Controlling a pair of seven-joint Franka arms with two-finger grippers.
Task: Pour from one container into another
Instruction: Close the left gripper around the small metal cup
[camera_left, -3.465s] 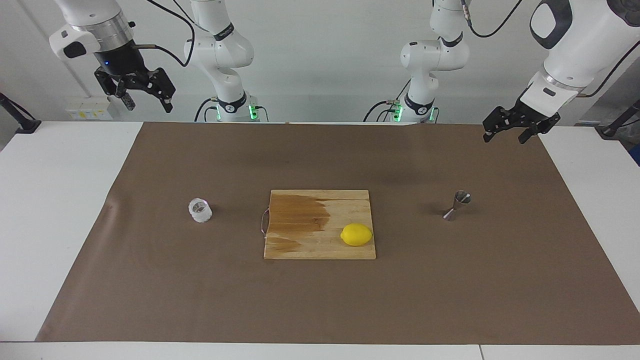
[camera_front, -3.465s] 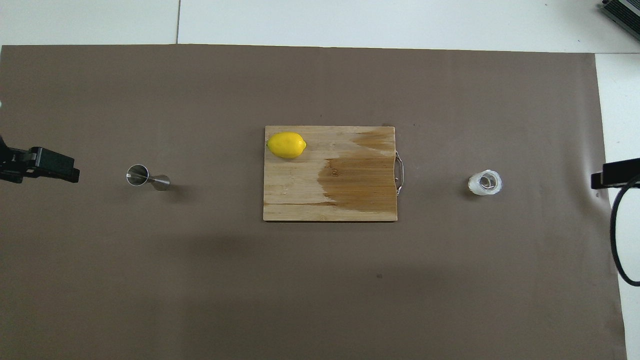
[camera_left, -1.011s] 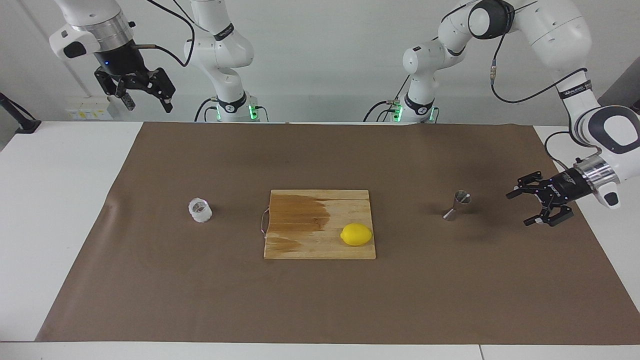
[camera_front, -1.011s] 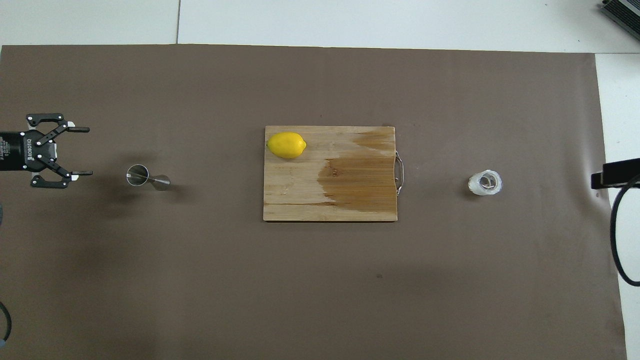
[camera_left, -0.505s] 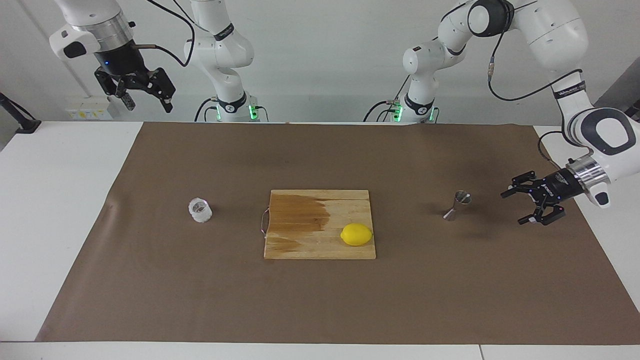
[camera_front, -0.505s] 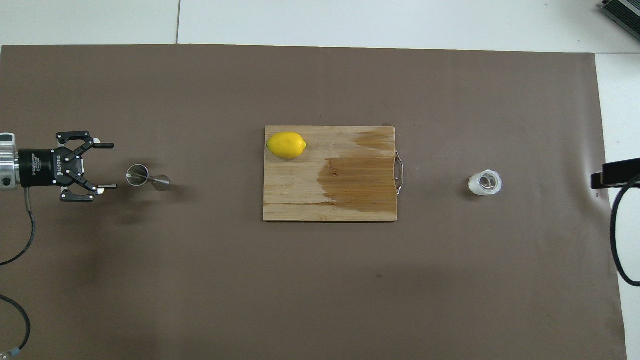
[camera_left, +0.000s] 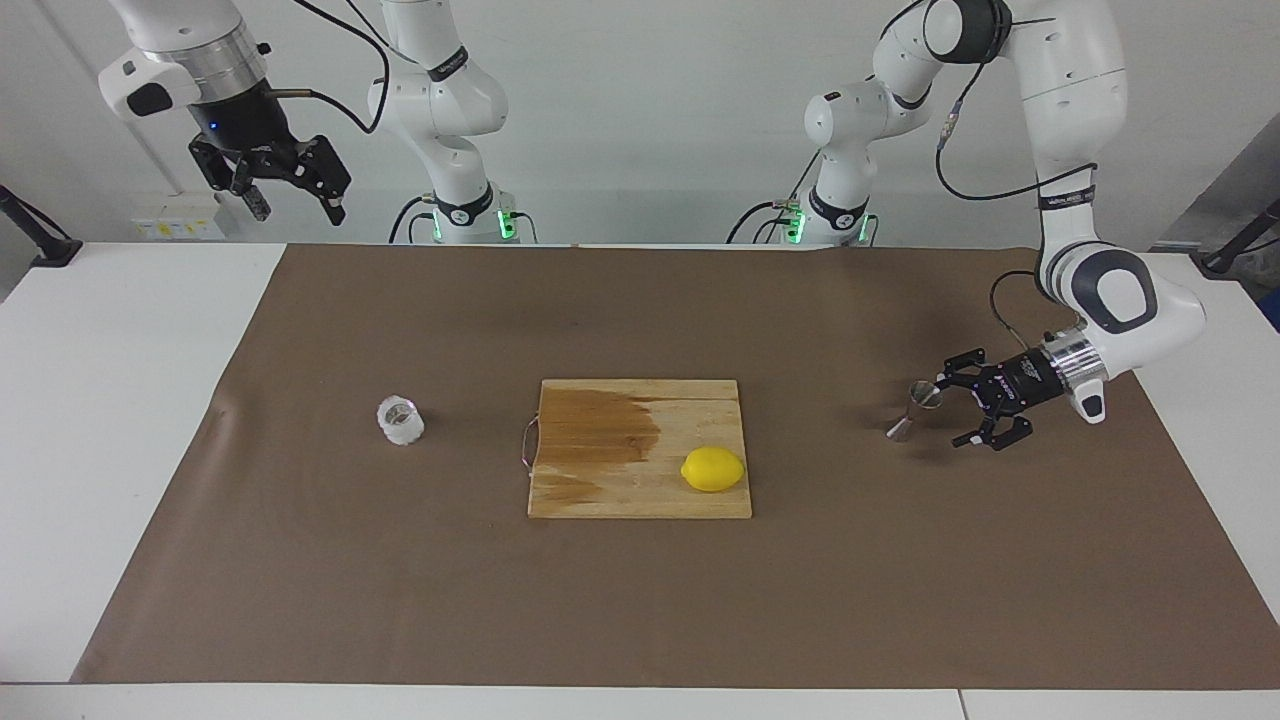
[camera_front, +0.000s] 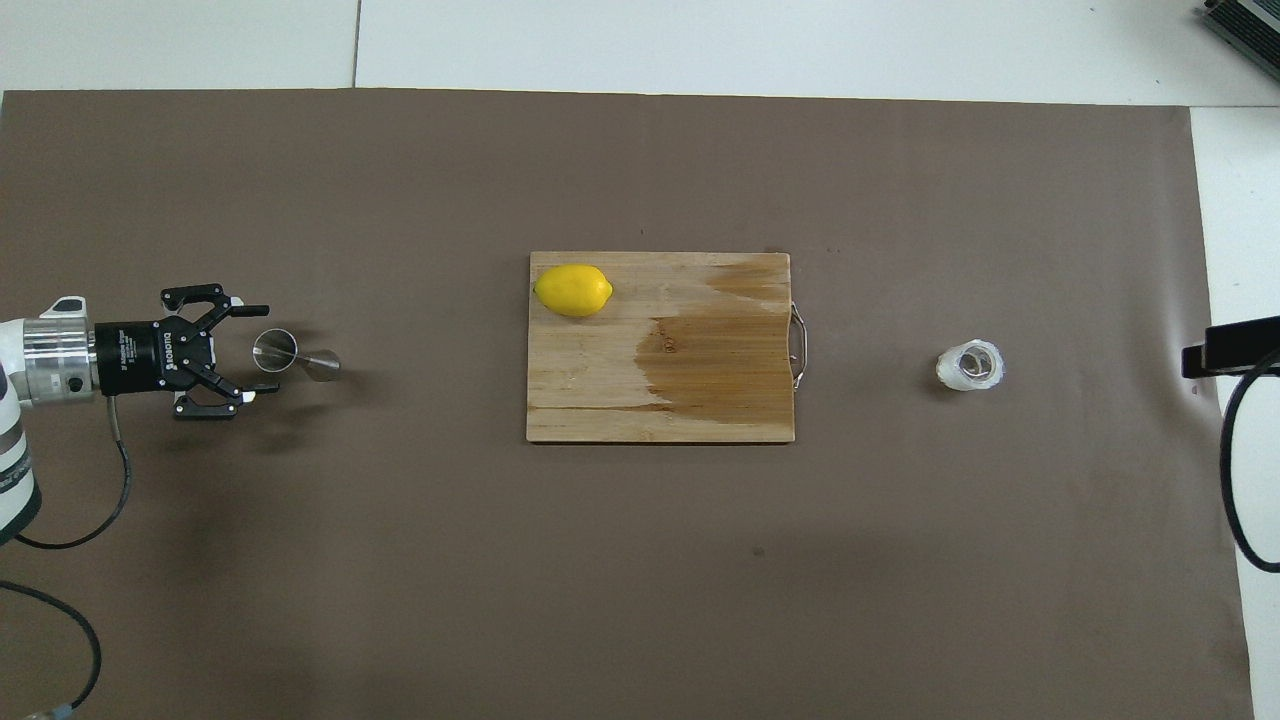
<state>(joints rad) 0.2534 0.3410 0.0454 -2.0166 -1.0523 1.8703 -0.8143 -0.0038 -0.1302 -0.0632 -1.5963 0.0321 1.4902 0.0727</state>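
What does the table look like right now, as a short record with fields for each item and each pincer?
jigger: upright on the brown mat, toward the left arm's end
glass cup: upright on the mat, toward the right arm's end
lemon: on the cutting board
left pincer: open, low beside the jigger, not gripping
right pincer: open, raised, waiting

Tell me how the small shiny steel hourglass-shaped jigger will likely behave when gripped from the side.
The small shiny steel hourglass-shaped jigger stands tall on a narrow foot, so an uneven push would probably tip it. Its polished, sloping cones look slippery; the fingers may slide unless they close near the waist. Once on its side, its round shape would likely roll. The open left gripper sits beside it.
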